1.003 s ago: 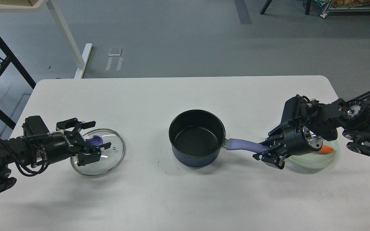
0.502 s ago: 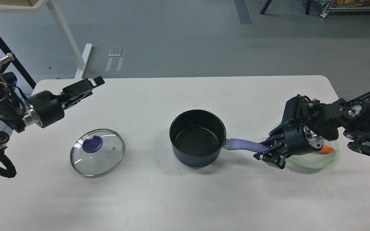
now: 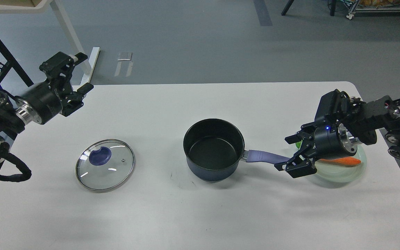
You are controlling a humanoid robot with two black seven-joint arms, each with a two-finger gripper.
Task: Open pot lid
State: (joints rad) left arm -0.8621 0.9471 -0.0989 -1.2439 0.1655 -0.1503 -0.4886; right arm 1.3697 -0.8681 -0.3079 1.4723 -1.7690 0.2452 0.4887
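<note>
A dark blue pot [image 3: 213,149] stands open in the middle of the white table, its purple handle [image 3: 266,157] pointing right. The glass lid [image 3: 105,164] with a purple knob lies flat on the table to the pot's left, apart from it. My left gripper [image 3: 76,74] is open and empty, raised over the table's far left corner, well away from the lid. My right gripper [image 3: 295,154] is open just above the outer part of the handle and holds nothing.
A pale green plate [image 3: 339,172] with an orange carrot [image 3: 340,161] lies at the right, under my right wrist. White table legs and a dark rack stand on the floor beyond the far left corner.
My left arm let go of the lid and rose back to the far left corner. My right gripper opened off the pot handle and lifted slightly, uncovering the carrot.
</note>
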